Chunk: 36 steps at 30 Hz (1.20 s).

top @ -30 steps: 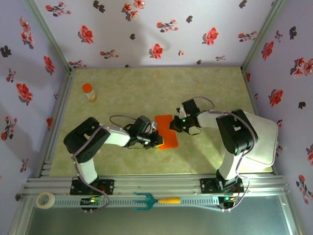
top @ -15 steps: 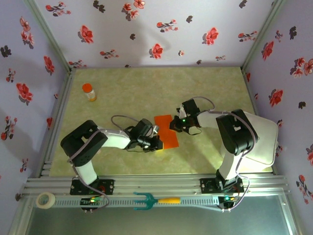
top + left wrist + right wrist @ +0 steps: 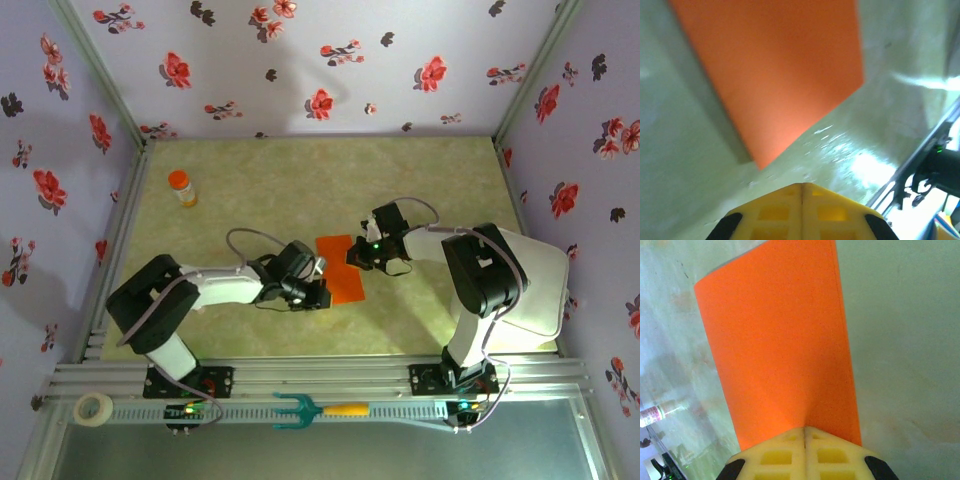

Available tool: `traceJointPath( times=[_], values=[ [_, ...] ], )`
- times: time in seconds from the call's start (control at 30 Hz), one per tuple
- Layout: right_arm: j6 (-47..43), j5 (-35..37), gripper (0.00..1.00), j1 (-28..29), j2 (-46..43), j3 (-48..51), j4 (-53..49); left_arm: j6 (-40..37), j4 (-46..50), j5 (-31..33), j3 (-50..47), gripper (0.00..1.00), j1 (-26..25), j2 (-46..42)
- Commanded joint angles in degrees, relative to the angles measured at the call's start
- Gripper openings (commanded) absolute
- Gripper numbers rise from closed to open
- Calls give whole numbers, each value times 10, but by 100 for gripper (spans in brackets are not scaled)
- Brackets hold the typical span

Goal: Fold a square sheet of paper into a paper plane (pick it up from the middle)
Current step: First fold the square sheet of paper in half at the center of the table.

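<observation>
Both grippers have their jaws pressed fully together, but only one has anything between them. The right gripper (image 3: 358, 256) pinches the right edge of the square sheet of paper (image 3: 338, 272). In its wrist view the yellow pads (image 3: 775, 456) meet on the paper's near edge, and a shallow ridge runs up from the pinch.

The left gripper (image 3: 312, 293) holds nothing. A second ago it lay over the sheet's left side. Since then its hand has shifted slightly toward the near edge of the table (image 3: 300, 180), leaving the closed tips just beside the sheet's near-left corner. From the left wrist, that corner sits ahead of the shut fingertips (image 3: 780, 212) with bare table between. A shadow along the paper's edge suggests that side is raised slightly off the surface.

The sheet lies about mid-table, a little nearer the near edge, and now shows as a plain oblong that looks narrower than a square. It may be folded in half, though I cannot make out the layers. My reading is that the left arm has finished pressing a crease and pulled clear while the right steadies the paper. No pointed nose shows yet, so most of the folding lies ahead. The orange-capped bottle (image 3: 181, 187) stands well apart, near the left edge.
</observation>
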<state>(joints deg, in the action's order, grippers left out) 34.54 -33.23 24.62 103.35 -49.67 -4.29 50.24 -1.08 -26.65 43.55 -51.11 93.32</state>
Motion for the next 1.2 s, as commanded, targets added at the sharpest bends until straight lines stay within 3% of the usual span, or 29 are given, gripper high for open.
traceJointPath(
  times=[0.0, 0.3, 0.7, 0.97, 1.17],
  values=[
    [4, 72, 3, -3, 21, 30, -58, -20, 1, -6, 45, 0, 33, -2],
    [4, 70, 3, -4, 22, 31, -56, 12, -45, -43, 97, 0, 70, 111],
    [4, 72, 3, -4, 26, 30, -55, 14, -56, -25, 26, 0, 76, 138],
    [4, 72, 3, -4, 24, 30, -57, 9, -37, -46, 76, 0, 94, 102],
    [5, 73, 3, -4, 24, 31, -56, 7, -42, -56, 117, 0, 113, 141]
  ],
)
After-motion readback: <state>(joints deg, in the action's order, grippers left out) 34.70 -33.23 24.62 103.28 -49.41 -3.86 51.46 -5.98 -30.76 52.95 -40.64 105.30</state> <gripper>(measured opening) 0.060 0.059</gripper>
